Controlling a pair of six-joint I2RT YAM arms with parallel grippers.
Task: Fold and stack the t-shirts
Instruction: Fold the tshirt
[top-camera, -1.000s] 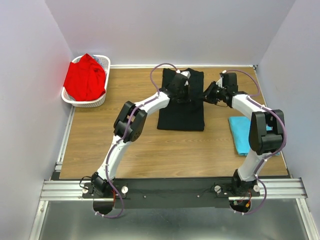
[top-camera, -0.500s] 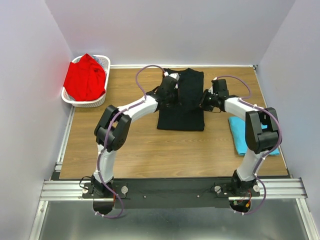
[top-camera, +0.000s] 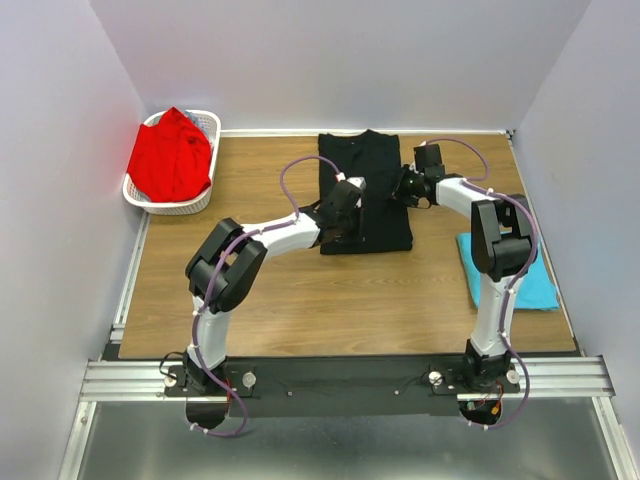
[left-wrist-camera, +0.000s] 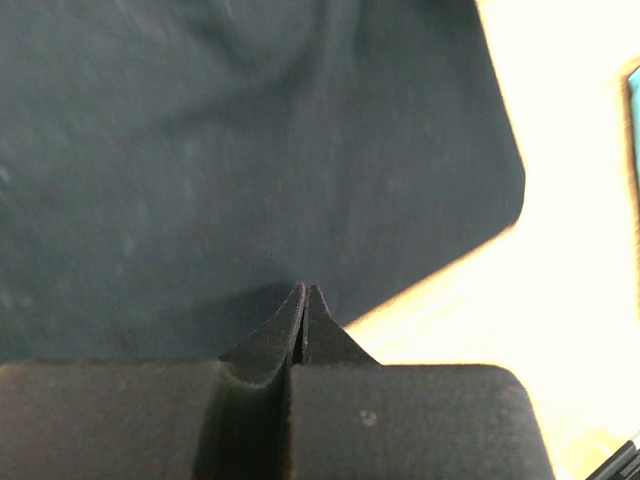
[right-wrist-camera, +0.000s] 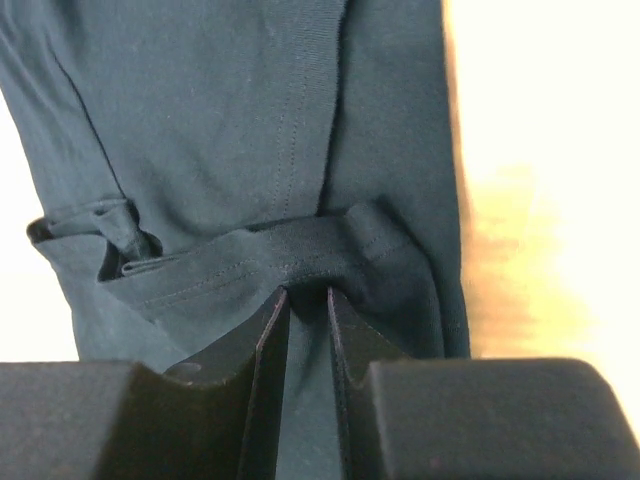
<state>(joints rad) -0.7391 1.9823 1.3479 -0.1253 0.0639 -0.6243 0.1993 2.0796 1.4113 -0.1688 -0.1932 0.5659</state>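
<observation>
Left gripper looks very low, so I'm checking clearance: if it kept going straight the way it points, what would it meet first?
The black t-shirt: the shut left gripper points straight into its cloth, with the tips seemingly right at the surface, though depth is unclear.

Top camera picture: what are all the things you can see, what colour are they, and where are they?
black t-shirt: 1, black, flat, far middle
turquoise t-shirt: 1, turquoise, right side
red t-shirt: 1, red, heaped in the basket
basket: 1, white, far left corner
table: 1, brown wood
left gripper: 1, black, shut, over the black t-shirt's near part
right gripper: 1, black, pinching a fold at the black t-shirt's right edge
</observation>
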